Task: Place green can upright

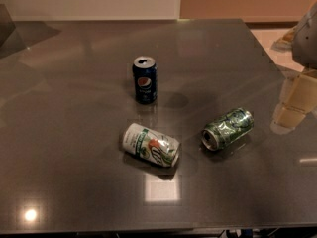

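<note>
A dark grey, glossy bench [59, 113] fills nearly the whole view and carries 3 cans. A small bright spot of reflected light sits near its lower left corner. Left of centre, towards the back, a dark blue Pepsi can [145, 80] stands upright with its silver top showing. In front of it and well apart lies a white can [151, 145] with a green-and-red logo. It is on its side, its length running from upper left to lower right, and a pale square reflection shows on the bench just below it. Further right, near the white can but not touching it, is the green can [228, 128]. It is dark green with pale swirly markings and also lies on its side on the bench, not upright. Its silver end faces lower left, towards the white can, and its other end points to the upper right. At the far right edge, the tool [293, 103] appears as pale cream blocks below a grey part of the arm. It is well apart from the green can, touches none of the 3 cans and carries nothing. It is wide open.
</note>
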`<state>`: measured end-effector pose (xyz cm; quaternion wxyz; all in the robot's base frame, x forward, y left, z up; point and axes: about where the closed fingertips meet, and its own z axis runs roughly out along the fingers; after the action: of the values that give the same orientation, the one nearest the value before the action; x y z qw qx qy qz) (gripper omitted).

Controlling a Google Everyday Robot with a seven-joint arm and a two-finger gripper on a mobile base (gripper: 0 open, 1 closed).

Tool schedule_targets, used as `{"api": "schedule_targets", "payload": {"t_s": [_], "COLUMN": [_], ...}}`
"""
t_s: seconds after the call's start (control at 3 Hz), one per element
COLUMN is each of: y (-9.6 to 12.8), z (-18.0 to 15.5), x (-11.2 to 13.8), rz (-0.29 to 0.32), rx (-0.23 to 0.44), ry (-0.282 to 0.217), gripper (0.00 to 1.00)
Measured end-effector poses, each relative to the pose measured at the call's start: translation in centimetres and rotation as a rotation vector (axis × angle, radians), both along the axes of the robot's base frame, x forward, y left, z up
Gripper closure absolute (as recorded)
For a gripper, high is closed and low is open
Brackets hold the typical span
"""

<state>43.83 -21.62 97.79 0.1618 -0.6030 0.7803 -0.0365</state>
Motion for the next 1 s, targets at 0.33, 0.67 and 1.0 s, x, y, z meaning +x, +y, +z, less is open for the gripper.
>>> {"api": "schedule_targets", "payload": {"t_s": [0.33, 0.67, 1.0], "y": [0.0, 0.9, 3.1], "z": [0.0, -0.4, -2.4], "x": [0.0, 0.2, -0.4], "rz": [0.0, 0.053, 0.187], "rx": [0.0, 0.013, 0.023], "ry": [0.0, 0.043, 0.107], "gripper": [0.0, 0.0, 0.0]}}
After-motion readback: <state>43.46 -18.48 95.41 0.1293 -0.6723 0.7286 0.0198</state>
